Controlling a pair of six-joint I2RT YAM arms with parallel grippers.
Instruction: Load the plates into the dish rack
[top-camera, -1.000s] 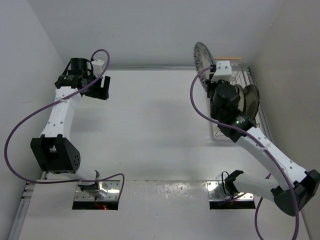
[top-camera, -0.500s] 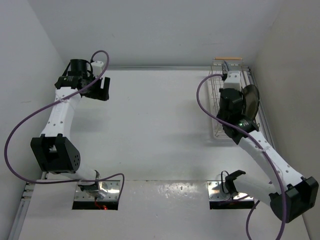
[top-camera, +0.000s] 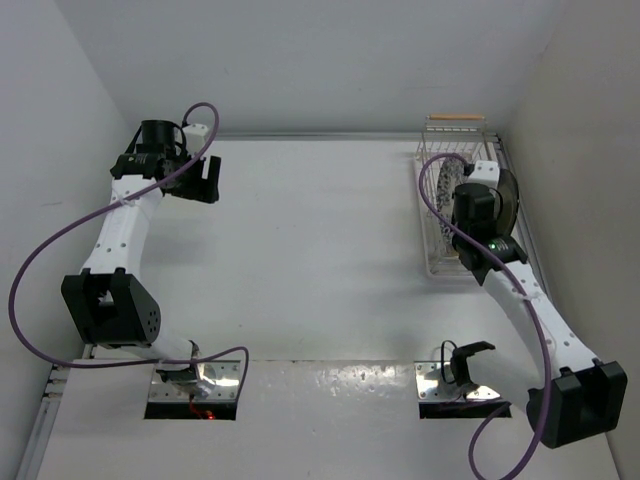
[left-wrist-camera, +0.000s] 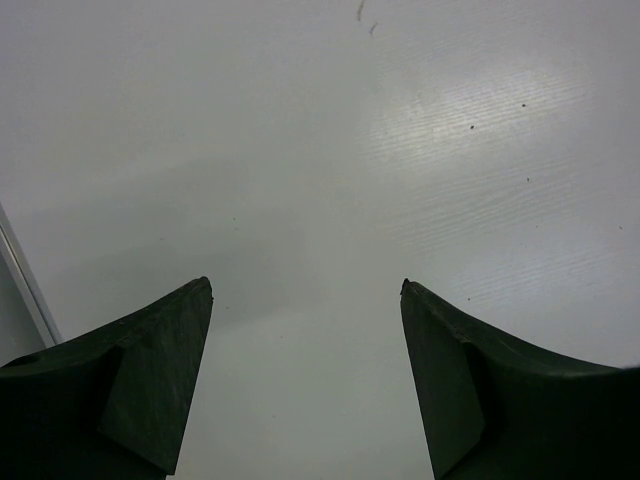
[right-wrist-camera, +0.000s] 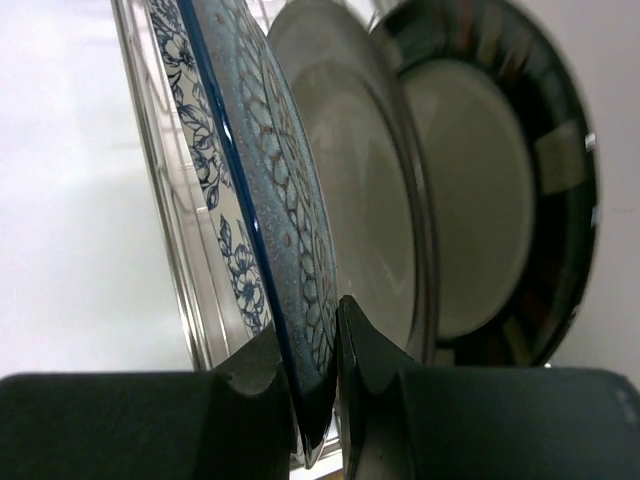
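Right gripper (right-wrist-camera: 318, 335): the jaws are drawn narrow and clamp the lower edge of the blue floral plate (right-wrist-camera: 262, 190), one finger on each face.

Blue floral plate: it stands on edge, close to upright, inside the dish rack (top-camera: 428, 262). It sits on the rack's left side, and the wrist view shows the wire wall just beside its patterned face.

Plain-rimmed plate (right-wrist-camera: 365, 210): cream with a dark rim, it also stands on edge in the rack, just beside the blue floral plate. I cannot tell whether the two touch.

Patch-rimmed plate (right-wrist-camera: 480, 200): cream, with pale patches on its dark rim. It stands on edge beyond the plain-rimmed one, on the rack's right side, and leans toward that side in the overhead view.

Dish rack: it sits at the far right corner of the table (top-camera: 300, 260), long axis running away from the arms. The wooden handle bar (top-camera: 456, 118) at its far end is visible. The near end is partly hidden by the right arm.

Left gripper (left-wrist-camera: 305, 290): the jaws are spread wide and hold nothing. It hangs above bare table at the far left, well apart from the rack.
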